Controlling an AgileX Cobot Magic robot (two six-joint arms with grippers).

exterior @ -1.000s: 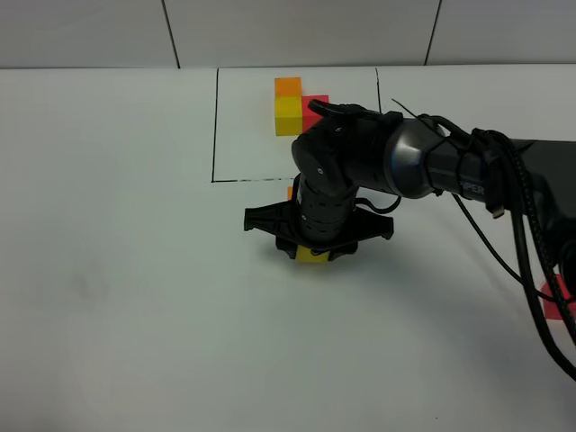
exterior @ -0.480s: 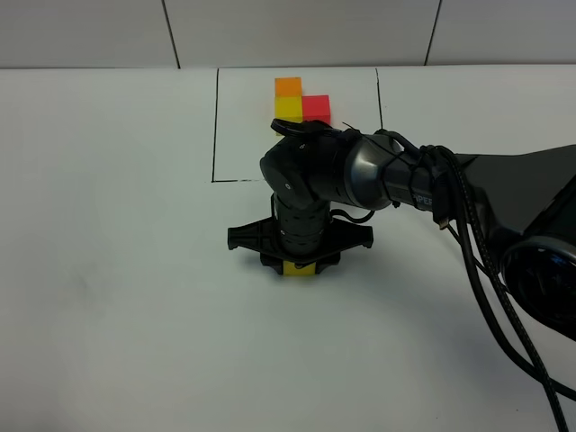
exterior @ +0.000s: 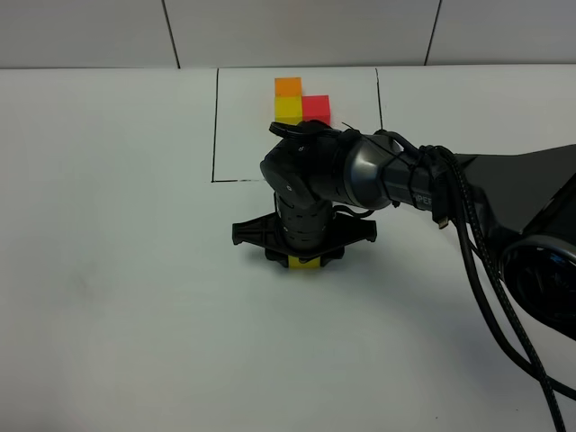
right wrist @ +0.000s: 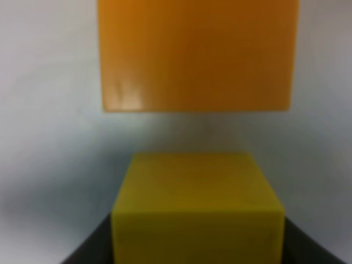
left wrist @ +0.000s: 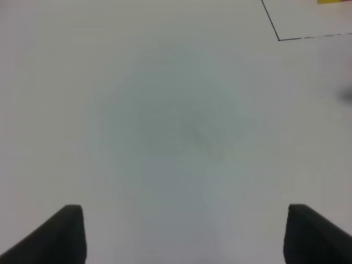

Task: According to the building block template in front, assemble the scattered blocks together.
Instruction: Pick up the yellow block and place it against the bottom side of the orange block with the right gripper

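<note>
The building block template (exterior: 301, 101), an orange, a yellow and a red cube in an L, sits at the back inside a black drawn rectangle (exterior: 214, 126). My right gripper (exterior: 304, 257) points down just in front of the rectangle and is shut on the loose yellow cube (exterior: 306, 264). In the right wrist view the yellow cube (right wrist: 198, 209) sits between the dark fingers (right wrist: 91, 254), with the loose orange cube (right wrist: 198, 55) close ahead and a small gap between them. The arm hides the orange cube in the exterior view. The loose red cube is out of view. My left gripper (left wrist: 187, 236) is open and empty over bare table.
The right arm (exterior: 405, 175) and its cables (exterior: 486, 279) stretch from the right edge across the table's middle. The white table (exterior: 108, 270) runs to a tiled wall at the back. A corner of the black rectangle (left wrist: 279, 38) shows in the left wrist view.
My right gripper, with the yellow cube in it, has moved down to the table, shifting only slightly sideways. The arm now covers the sliver of orange cube seen a second ago.
</note>
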